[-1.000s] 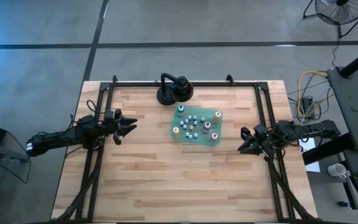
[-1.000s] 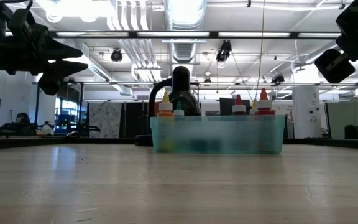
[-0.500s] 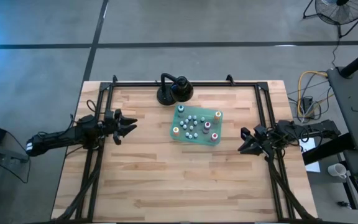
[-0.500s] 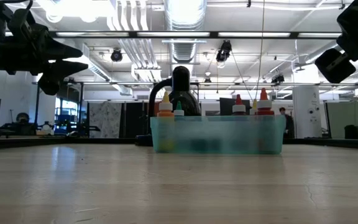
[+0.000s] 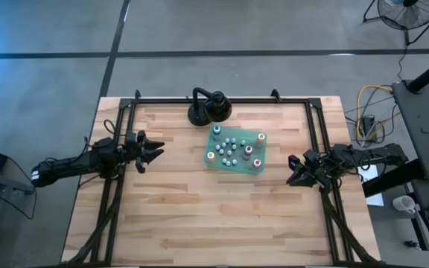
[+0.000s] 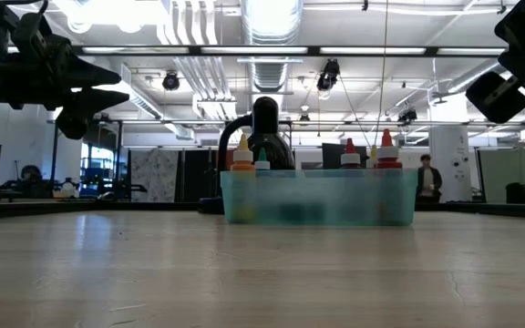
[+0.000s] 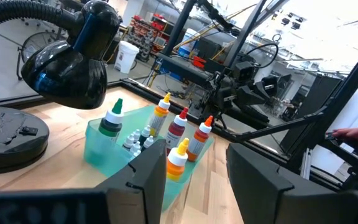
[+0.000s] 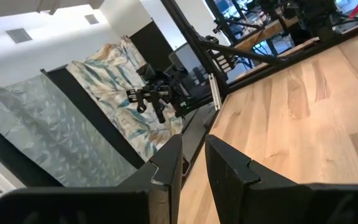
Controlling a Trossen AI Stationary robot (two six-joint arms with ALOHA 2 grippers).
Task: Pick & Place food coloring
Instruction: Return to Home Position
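Several food coloring bottles (image 5: 233, 147) stand upright in a translucent green tray (image 5: 208, 141) at the table's far middle. Their orange, green and red caps (image 6: 242, 157) rise above the tray wall (image 6: 317, 205). The left wrist view shows them (image 7: 178, 134) close ahead. My left gripper (image 5: 155, 152) hovers open, level, at the table's left side, pointing toward the tray, well short of it (image 7: 196, 158). My right gripper (image 5: 292, 171) hovers shut at the right side, level and above the table (image 8: 193, 149). Neither gripper holds anything.
A black round-based stand (image 5: 208, 110) with a bulbous head (image 7: 67, 68) stands just behind the tray at the far edge. Black frame rails (image 5: 118, 186) run along both table sides. Bare wood lies across the near half. A person (image 6: 427, 178) stands far off in the room.
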